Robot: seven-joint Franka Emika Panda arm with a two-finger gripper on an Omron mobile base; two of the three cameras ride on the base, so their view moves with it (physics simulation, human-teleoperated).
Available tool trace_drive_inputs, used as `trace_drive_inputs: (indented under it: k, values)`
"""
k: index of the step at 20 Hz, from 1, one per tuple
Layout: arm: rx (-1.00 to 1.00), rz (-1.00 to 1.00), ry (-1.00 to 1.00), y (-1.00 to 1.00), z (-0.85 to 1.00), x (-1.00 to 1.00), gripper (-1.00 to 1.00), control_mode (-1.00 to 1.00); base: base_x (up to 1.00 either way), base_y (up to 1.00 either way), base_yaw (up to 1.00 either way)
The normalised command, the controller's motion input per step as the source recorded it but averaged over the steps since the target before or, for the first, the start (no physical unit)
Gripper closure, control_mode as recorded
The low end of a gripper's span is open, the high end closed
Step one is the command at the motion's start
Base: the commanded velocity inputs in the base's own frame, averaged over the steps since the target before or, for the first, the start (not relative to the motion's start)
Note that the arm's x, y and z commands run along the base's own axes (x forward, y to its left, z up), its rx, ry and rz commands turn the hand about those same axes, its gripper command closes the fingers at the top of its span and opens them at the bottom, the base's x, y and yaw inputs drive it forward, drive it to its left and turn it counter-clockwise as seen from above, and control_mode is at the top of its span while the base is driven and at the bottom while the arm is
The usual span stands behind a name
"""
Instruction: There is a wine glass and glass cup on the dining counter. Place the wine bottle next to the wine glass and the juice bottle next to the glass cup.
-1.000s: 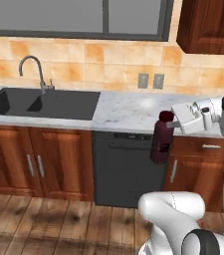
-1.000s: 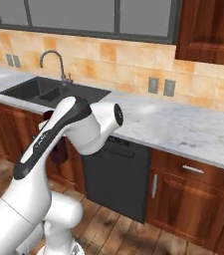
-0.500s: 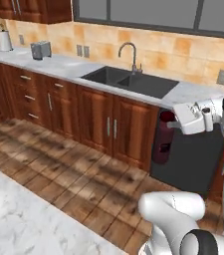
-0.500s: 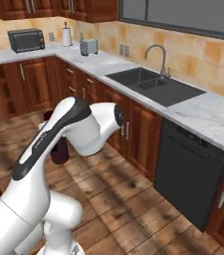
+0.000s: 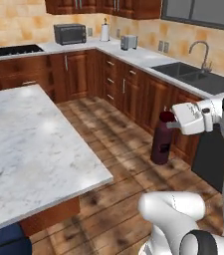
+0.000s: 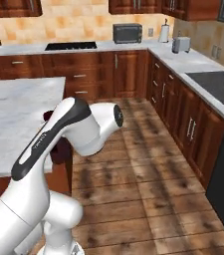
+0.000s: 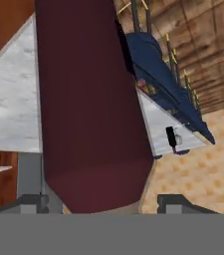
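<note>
The base has swung round since a second ago — the sink wall now lies far right and the dining counter (image 5: 29, 144) fills the near left. The juice bottle (image 5: 162, 138) hangs upright over the floor, well right of the counter, clamped between the fingers (image 7: 29, 203) of the gripper (image 5: 175, 122). Carrying step — next, find the cup.

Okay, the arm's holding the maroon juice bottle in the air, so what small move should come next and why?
Probably carry the juice bottle left toward the dining counter. The gripper holds it upright by the neck above the wood floor, well clear of the counter's edge, so it needs to get over the marble before lowering.
</note>
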Motion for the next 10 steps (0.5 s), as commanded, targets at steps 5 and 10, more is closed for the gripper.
trace_drive_inputs:
  k: [5,10]
  values:
    - [0.00,0.00,0.00,0.00,0.00,0.00,1.00,1.00,-0.60,0.08,0.49]
    - [0.00,0.00,0.00,0.00,0.00,0.00,1.00,1.00,0.00,0.85,0.15]
